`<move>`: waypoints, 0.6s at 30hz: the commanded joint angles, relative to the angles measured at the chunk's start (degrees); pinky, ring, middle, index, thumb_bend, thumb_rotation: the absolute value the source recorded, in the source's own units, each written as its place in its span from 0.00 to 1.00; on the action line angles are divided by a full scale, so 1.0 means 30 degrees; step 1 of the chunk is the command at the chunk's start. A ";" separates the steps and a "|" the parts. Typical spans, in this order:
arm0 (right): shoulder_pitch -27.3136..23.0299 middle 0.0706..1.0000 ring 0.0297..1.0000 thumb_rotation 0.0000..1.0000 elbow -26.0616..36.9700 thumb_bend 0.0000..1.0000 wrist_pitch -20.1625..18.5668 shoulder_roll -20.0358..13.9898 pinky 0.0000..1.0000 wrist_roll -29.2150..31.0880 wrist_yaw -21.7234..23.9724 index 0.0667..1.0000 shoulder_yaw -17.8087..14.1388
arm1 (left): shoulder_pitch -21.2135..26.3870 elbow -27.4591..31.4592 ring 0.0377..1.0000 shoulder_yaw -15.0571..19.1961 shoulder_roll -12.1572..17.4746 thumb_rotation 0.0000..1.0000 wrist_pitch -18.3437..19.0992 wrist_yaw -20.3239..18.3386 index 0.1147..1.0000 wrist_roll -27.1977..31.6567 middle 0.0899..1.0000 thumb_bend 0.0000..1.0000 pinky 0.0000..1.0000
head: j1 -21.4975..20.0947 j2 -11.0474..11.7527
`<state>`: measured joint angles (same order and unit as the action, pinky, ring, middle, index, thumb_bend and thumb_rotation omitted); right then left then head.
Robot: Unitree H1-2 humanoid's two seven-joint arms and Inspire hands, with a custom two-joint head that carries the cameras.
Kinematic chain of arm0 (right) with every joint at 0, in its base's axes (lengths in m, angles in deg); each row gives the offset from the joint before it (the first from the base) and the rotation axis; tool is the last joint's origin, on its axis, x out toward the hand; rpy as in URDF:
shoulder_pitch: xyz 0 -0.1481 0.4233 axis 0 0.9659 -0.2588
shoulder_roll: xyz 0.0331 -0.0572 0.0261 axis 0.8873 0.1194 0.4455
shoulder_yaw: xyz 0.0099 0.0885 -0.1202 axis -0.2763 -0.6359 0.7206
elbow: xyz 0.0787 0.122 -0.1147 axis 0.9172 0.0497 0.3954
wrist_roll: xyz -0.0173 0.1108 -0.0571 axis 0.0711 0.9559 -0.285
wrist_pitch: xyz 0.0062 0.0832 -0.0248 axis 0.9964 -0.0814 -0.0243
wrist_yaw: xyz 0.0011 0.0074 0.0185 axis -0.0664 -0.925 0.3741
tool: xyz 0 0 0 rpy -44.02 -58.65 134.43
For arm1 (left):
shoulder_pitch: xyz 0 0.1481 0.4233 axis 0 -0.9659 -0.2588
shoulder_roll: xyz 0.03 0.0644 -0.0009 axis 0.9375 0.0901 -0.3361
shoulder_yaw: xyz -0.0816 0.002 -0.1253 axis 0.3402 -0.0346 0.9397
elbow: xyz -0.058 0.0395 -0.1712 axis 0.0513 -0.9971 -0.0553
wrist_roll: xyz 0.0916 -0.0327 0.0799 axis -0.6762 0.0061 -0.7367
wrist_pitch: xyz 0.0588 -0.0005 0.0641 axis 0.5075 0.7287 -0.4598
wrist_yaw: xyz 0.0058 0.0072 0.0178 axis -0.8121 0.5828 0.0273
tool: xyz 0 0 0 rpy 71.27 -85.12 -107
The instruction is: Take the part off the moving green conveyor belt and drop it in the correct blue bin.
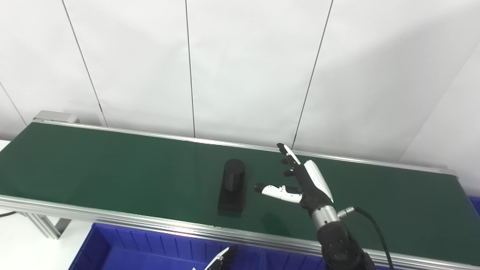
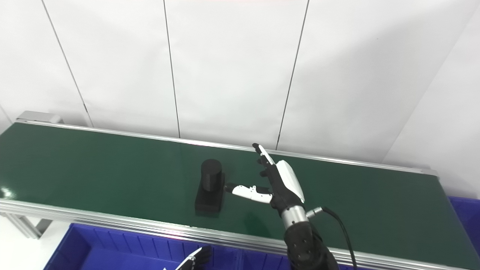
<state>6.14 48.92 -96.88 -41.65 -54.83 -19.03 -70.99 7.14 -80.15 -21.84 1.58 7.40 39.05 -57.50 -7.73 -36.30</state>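
Down at the bottom edge I can see the blue bin (image 1: pixel 123 243) with just my left hand's fingertips (image 1: pixel 221 259) poking in over it, too little showing to tell if it's open or closed. Behind it runs the belt (image 1: pixel 93 165), my right hand (image 1: pixel 305 183) hovers wide open and empty above it, and the black part (image 1: pixel 232 185) sits upright mid-belt just left of that thumb, not touching.

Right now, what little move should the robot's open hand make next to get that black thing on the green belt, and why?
Probably slide the right hand a little leftward and close around the upright cylinder of the black part. The hand hangs open just right of it, thumb pointing at it, not clearly touching. The part stands on the green conveyor belt, and the blue bin waits in front.
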 commanded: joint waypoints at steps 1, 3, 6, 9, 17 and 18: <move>-0.1062 0.93 0.87 0.56 -0.0055 0.96 -0.0099 0.0291 0.74 -0.0087 -0.0432 0.96 0.0059 | -0.0083 0.0573 0.89 -0.0049 0.0103 0.84 -0.0713 -0.0240 0.88 0.0232 0.89 0.81 0.87 | -0.0240 0.0055; -0.1424 0.94 0.89 0.56 -0.0646 0.97 -0.0010 0.0353 0.78 -0.0259 -0.0585 0.95 0.0200 | -0.0194 0.0765 0.88 -0.0041 0.0186 0.84 -0.0711 -0.0260 0.88 0.0184 0.89 0.80 0.87 | -0.0426 0.0019; -0.1932 0.94 0.91 0.57 -0.1629 0.99 0.0255 0.0399 0.81 -0.0507 -0.0848 0.96 0.0444 | -0.0317 0.1057 0.87 -0.0054 0.0327 0.87 -0.0711 -0.0299 0.87 0.0170 0.88 0.81 0.85 | -0.0426 0.0019; -0.2486 0.95 0.92 0.56 -0.2769 1.00 0.0055 0.0500 0.82 -0.0733 -0.1028 0.97 0.0693 | -0.0386 0.1264 0.86 -0.0095 0.0397 0.86 -0.0714 -0.0282 0.86 0.0339 0.87 0.79 0.84 | -0.0711 0.0118; -0.3505 0.94 0.94 0.55 -0.6075 1.00 0.0917 0.0762 0.92 -0.1071 -0.2672 0.95 0.1056 | -0.0768 0.1821 0.86 -0.0449 0.0734 0.85 -0.0715 -0.0509 0.86 0.0368 0.86 0.78 0.84 | -0.1160 0.0038; -0.3631 0.94 0.94 0.55 -0.6458 1.00 0.1039 0.0814 0.92 -0.1035 -0.2931 0.95 0.1041 | -0.0822 0.1882 0.86 -0.0479 0.0762 0.85 -0.0715 -0.0503 0.86 0.0376 0.86 0.78 0.84 | -0.1204 0.0028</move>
<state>-1.40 29.27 -96.83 -39.77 -57.89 -25.63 -67.84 4.78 -76.20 -22.90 3.81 7.38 38.01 -56.75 -11.25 -36.21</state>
